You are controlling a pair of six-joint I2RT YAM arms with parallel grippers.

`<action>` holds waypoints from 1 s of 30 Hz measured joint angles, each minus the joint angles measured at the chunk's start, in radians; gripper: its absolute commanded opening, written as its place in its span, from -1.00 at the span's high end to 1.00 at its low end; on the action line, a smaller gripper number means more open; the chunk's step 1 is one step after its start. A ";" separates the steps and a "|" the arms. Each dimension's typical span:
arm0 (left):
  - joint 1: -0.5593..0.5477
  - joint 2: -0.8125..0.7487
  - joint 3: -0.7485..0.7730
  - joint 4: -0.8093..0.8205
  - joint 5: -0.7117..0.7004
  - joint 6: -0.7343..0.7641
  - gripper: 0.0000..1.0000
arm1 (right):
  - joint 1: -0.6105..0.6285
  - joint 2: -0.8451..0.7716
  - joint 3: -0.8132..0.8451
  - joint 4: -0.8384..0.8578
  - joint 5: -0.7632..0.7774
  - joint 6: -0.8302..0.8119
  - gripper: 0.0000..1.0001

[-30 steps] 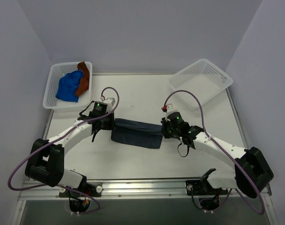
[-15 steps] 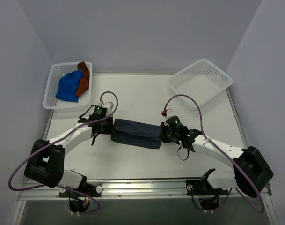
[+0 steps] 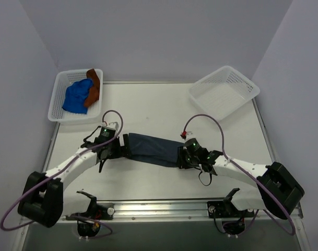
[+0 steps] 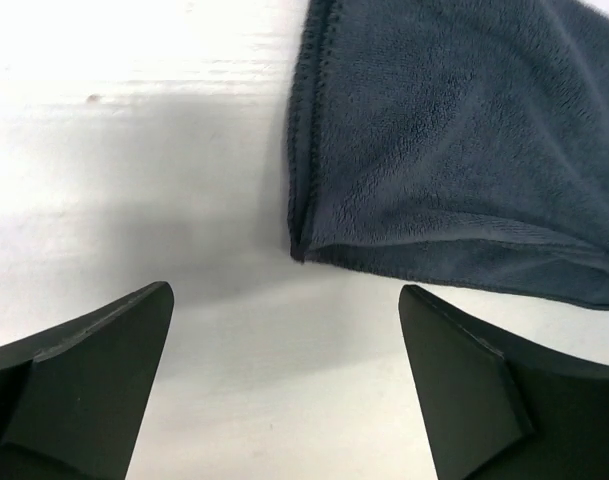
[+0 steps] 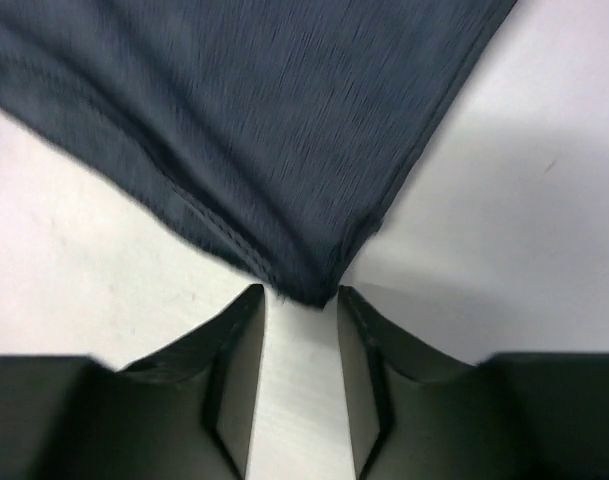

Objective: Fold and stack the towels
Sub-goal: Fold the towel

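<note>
Our left hand (image 4: 284, 300) stands wide and holds nothing. Its fingers (image 4: 94, 380) straddle bare tabletop (image 4: 134, 150) just short of the dark towel (image 4: 454, 150), whose doubled corner lies flat ahead of them. Our right hand (image 5: 299, 300) is narrow, with a slit of tabletop showing between its fingers. The towel's opposite corner sits at the mouth of that slit. The view is blurred, so we cannot tell whether it touches, but we judge nothing is pinched.

From above, the towel lies as a long band across the middle of the tabletop, with one hand at each short end. We read this as one fold laid flat: two layers show at the left corner, and the hands sit at the ends because the edges line up there. A second fold across the band looks like the next step.

Far left, a basket (image 3: 54, 99) keeps the blue towel (image 3: 75, 98) and rust towel (image 3: 94, 88), bunched and not yet folded. Another basket (image 3: 221, 94) sits far right.
</note>
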 measured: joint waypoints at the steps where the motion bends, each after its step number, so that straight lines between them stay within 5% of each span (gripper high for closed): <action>1: 0.000 -0.040 -0.016 -0.010 -0.014 -0.025 -0.89 | 0.020 -0.008 -0.018 -0.002 -0.006 0.020 0.16; 9: 0.000 -0.199 -0.038 -0.058 -0.061 -0.127 -0.88 | 0.124 -0.196 -0.062 -0.041 -0.045 0.071 -0.22; 15: -0.001 -0.073 0.050 -0.068 -0.060 -0.135 -0.88 | 0.124 -0.231 0.014 -0.074 -0.014 0.054 -0.99; 30: 0.034 -0.067 0.181 -0.254 -0.250 -0.224 -0.88 | 0.159 0.383 0.403 0.017 0.007 -0.127 -1.00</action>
